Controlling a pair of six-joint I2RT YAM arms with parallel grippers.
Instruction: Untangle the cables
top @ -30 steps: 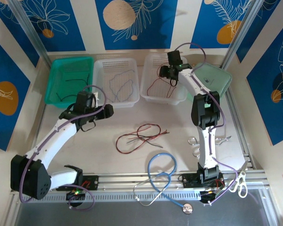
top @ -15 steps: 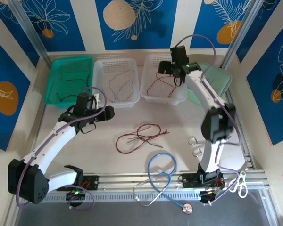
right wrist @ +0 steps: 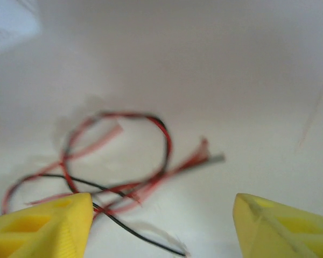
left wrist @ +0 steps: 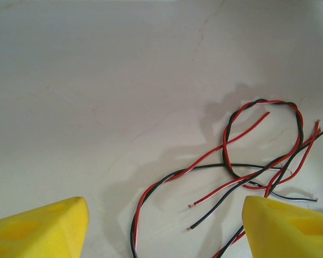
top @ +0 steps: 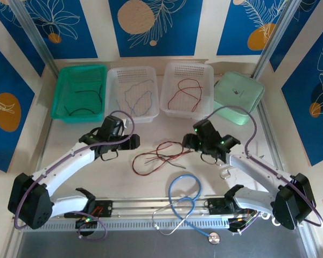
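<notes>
A tangle of red and black cables [top: 160, 156] lies on the table's middle. My left gripper [top: 128, 144] hovers just left of it, open. In the left wrist view the cables [left wrist: 258, 161] loop ahead and between the yellow fingertips [left wrist: 43, 228], and the left gripper [left wrist: 164, 231] holds nothing. My right gripper [top: 203, 150] hangs open just right of the tangle. In the right wrist view the blurred cables [right wrist: 124, 161] lie ahead of the open right gripper [right wrist: 161, 226], nearer its left finger. Single cables lie in the back baskets: black [top: 78, 110], grey-blue [top: 133, 94], red [top: 187, 94].
A green basket [top: 62, 88], a white basket [top: 114, 75] and another white basket [top: 175, 70] stand along the back, with a mint lid [top: 238, 91] at the right. A blue stethoscope [top: 184, 201] lies near the front edge. Metal scissors or clamps sit by the right arm.
My right arm has swung from the back right basket down to the table beside the tangle, leaving the red cable in that basket. The left gripper has shifted right, closer to the tangle.
</notes>
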